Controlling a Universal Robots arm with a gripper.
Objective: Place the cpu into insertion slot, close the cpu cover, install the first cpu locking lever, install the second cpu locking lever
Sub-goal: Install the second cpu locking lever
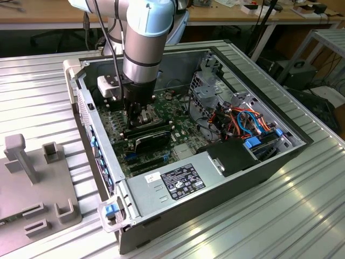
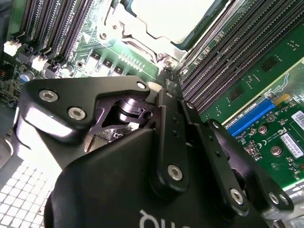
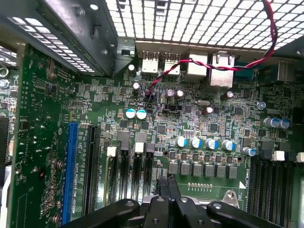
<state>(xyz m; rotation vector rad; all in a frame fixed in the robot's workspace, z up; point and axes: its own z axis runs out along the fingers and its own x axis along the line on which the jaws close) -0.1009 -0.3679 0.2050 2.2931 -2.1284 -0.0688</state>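
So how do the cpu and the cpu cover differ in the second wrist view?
The cpu is a plain, pale, solid plate; the cpu cover is an open metal frame with stepped edges. The cpu shows inside the window, while the cpu cover runs around it. Both look silvery.

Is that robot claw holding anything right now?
It seems not: the gripper fingers meet with nothing between them, just above the green board. The cpu sits apart.
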